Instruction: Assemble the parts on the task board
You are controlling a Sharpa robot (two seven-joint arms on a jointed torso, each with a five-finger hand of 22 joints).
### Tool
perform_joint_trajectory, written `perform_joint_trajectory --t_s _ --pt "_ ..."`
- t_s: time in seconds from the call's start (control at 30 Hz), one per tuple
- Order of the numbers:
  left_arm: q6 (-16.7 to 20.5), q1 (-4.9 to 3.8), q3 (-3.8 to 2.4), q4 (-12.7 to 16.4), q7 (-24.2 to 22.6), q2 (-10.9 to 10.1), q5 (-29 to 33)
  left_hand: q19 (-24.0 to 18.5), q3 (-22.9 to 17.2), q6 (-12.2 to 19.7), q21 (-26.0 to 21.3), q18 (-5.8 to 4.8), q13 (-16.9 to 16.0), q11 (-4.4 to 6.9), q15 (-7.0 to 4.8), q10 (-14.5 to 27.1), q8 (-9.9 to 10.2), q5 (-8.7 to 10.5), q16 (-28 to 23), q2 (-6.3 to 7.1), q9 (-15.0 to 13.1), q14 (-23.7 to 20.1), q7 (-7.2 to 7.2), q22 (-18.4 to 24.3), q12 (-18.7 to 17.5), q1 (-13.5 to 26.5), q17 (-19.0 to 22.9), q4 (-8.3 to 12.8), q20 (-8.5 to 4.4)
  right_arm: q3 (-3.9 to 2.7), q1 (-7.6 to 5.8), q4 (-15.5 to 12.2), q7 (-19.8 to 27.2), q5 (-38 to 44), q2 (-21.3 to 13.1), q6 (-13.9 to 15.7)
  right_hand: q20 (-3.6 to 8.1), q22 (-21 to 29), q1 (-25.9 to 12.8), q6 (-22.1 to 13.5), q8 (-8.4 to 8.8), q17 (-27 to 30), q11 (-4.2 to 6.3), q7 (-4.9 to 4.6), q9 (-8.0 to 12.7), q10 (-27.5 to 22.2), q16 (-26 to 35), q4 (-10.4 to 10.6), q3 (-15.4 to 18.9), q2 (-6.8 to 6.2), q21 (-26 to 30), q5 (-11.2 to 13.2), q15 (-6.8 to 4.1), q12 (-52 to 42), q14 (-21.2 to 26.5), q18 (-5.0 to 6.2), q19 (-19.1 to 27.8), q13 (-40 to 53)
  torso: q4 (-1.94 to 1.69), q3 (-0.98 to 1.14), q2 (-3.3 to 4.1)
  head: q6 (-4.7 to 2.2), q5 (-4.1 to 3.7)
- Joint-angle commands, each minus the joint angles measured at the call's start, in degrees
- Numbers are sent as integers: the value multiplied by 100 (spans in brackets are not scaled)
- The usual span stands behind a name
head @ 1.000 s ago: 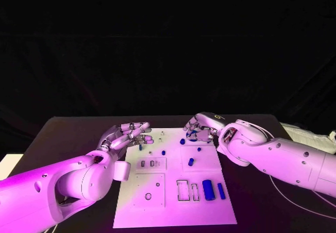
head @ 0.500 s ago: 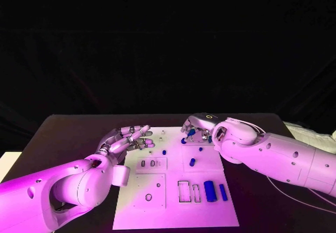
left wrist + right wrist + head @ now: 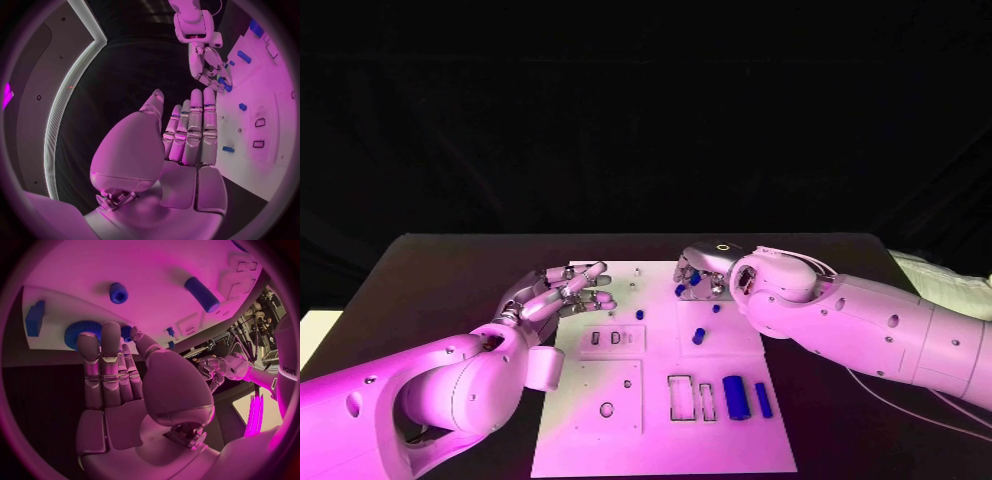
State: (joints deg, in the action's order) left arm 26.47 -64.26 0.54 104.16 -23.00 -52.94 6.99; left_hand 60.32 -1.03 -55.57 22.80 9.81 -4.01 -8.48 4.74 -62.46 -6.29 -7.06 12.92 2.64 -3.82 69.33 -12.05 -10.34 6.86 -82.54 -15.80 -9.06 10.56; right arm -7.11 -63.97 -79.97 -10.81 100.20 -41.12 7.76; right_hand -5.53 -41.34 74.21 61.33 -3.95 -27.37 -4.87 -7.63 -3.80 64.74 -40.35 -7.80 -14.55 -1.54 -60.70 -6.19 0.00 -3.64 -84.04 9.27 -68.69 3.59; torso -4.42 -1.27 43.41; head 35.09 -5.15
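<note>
Right now the task board (image 3: 661, 400) lies flat in the middle of the black table (image 3: 430, 270), between the two hands, with small blue parts scattered over it. At its far edge the right hand (image 3: 697, 268) is down on the board with its fingertips (image 3: 89, 342) at a blue toothed wheel (image 3: 76, 331); the right wrist view shows those fingers bent and touching the wheel's rim, but whether they actually grip it cannot be told. Just beyond those fingertips stands a short blue round peg (image 3: 118, 292), and farther off a blue cylinder (image 3: 201, 293) lies on its side; a blue block (image 3: 34, 317) sits at the board's edge beside the wheel. Near the right forearm, at the board's close end, a larger blue cylinder (image 3: 736, 395) and a slim blue bar (image 3: 763, 398) lie side by side next to rectangular slots (image 3: 681, 395). The left hand (image 3: 567, 290) hovers at the board's opposite edge, across from the right hand, with its fingers (image 3: 195, 120) extended, apart and holding nothing.
</note>
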Motion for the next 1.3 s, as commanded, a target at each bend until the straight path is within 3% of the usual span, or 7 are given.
perform_joint_trajectory --t_s 0.03,0.37,0.57,0.73,0.83,1.07,1.3 --pt "-164 -11 -5 18 -37 6 94 39 14 -23 28 59 7 -1 2 -30 38 12 19 -28 5 27 -21 -7 -31 37 -12 37 16 -1 -1 -7 2 152 11 -274 13 -300 66 78 7 -304 26 12 -12 83 -299 55 -72 4 -222 43 -44 -4 -105 -130 -118 3 -28 -13 45 -5 -10" --pt "-191 -13 -5 -8 -10 3 106 42 12 -21 32 60 7 -2 1 -28 41 12 21 -34 6 32 -23 -9 -36 34 -21 41 15 0 -1 -10 71 144 31 -170 28 -937 139 286 -23 -969 71 39 -30 308 -987 231 -430 71 -719 256 -74 -14 -113 -215 -289 9 -60 -24 96 -2 -35" --pt "-211 -13 -5 -29 25 -1 107 43 11 -18 34 59 7 -4 1 -26 44 12 21 -38 6 34 -25 -10 -39 33 -25 43 14 -1 0 -27 10 160 14 598 81 -1693 289 566 -122 -1538 157 74 -105 681 -1536 307 -794 188 -1230 334 -144 -61 -156 -335 -606 40 -66 -24 120 -11 -24" --pt "-222 -13 -5 -44 44 -4 107 43 11 -18 34 59 7 -4 1 -26 44 12 21 -38 6 34 -25 -10 -39 33 -25 43 14 -3 0 -107 -5 166 5 1217 95 -1941 365 601 -122 -1632 157 51 -133 753 -1660 293 -982 96 -1414 338 -143 -11 -115 -373 -685 31 -85 -27 141 -34 -20" --pt "-233 -13 -5 -55 52 -9 107 44 9 -11 38 59 8 -6 2 -19 50 11 20 -45 7 35 -28 -12 -47 30 -35 49 14 -5 0 -131 -20 140 32 1409 82 -1983 376 568 -86 -1648 131 28 -134 710 -1698 305 -1088 33 -1456 329 -127 10 -83 -377 -668 19 -94 -29 147 -56 -17" --pt "-264 -13 -4 -55 66 -8 107 40 10 1 42 57 10 -10 6 -9 61 12 12 -45 8 28 -32 -15 -61 16 -51 69 14 -6 -28 -15 -44 89 178 1535 61 -2023 361 531 -42 -1649 106 1 -133 641 -1727 338 -1200 -47 -1496 331 -104 16 -50 -379 -643 13 -112 -48 164 -76 -46" --pt "-293 -13 -4 -56 75 2 107 34 9 7 42 55 10 -13 9 -3 68 12 4 -47 9 18 -35 -15 -70 6 -60 81 15 -4 -67 253 -59 75 432 1570 40 -2029 356 491 -5 -1631 83 -22 -128 575 -1734 364 -1299 -104 -1512 325 -84 18 -22 -375 -609 11 -128 -43 184 -102 -25"
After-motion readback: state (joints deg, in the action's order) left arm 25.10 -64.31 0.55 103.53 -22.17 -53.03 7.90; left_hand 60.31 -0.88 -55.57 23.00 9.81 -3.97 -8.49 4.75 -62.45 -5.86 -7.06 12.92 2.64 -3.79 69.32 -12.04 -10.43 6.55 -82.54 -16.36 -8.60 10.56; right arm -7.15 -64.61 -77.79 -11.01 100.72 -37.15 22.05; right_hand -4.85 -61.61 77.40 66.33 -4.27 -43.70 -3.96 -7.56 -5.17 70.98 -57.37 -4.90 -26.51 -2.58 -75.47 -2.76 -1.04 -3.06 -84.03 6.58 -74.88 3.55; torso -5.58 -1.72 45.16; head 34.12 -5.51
